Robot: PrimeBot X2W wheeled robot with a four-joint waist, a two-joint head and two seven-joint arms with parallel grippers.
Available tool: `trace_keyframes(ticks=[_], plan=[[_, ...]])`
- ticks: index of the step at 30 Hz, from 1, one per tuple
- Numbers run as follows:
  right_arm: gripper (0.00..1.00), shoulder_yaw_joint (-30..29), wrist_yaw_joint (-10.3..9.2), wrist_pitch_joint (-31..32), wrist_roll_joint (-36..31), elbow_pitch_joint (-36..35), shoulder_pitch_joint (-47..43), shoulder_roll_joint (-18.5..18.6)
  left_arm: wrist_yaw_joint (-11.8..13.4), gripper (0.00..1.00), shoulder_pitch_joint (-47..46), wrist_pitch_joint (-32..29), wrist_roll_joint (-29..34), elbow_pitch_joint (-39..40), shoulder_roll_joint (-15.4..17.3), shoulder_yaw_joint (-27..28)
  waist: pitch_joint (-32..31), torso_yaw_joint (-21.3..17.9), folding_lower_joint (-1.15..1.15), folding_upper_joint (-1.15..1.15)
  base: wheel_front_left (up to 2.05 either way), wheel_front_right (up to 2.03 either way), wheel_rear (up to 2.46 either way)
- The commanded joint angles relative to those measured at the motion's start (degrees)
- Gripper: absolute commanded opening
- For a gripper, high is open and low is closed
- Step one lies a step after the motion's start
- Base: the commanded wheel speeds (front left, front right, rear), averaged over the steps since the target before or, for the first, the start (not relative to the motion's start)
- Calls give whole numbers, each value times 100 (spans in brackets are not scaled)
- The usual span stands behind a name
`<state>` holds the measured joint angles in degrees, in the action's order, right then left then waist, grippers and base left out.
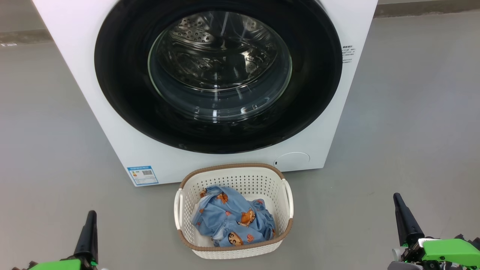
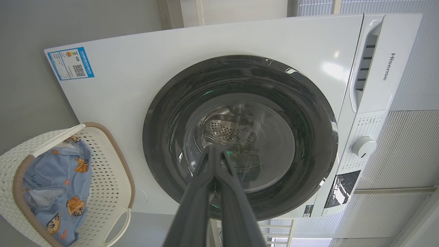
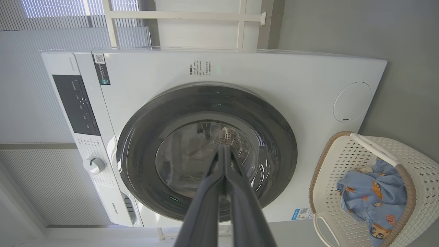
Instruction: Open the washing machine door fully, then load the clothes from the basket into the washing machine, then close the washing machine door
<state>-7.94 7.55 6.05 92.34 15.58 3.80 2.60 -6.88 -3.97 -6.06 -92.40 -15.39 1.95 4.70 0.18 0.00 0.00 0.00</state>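
The white washing machine (image 1: 112, 123) stands ahead with its round glossy black door (image 1: 123, 97) shut flat against its front; the steel drum shows through the glass window. On the floor just in front sits the cream basket (image 1: 240, 179) with a brown rim, holding the light blue clothes (image 1: 230, 221) printed with orange cartoon figures. My left gripper (image 1: 89, 215) is at the lower left and my right gripper (image 1: 398, 198) at the lower right, both shut, empty and well short of the basket. Each wrist view looks along shut fingers (image 2: 214, 151) (image 3: 224, 151) toward the door (image 2: 164, 137) (image 3: 137, 147).
Grey floor (image 1: 48, 157) spreads on both sides of the machine and basket. A blue energy sticker (image 1: 142, 175) and a round cover (image 1: 293, 161) mark the machine's base. The control panel with a white knob (image 2: 363, 146) runs along the machine's top, and slatted wall panels (image 2: 404, 154) stand behind it.
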Motion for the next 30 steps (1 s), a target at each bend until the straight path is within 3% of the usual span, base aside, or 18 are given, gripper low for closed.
trace_keyframes(ticks=[1, 30], plan=[[0, 135, -6, 49, -23, -156, 239, 28, -61, 0, -222, -46, 28, 135, 94, 187, 0, 0, 0, 0, 0, 0, 0], [0, 138, -6, 47, -20, -156, 238, 28, -61, 0, -222, -47, 28, 135, 94, 188, 0, 0, 0, 0, 0, 0, 0]])
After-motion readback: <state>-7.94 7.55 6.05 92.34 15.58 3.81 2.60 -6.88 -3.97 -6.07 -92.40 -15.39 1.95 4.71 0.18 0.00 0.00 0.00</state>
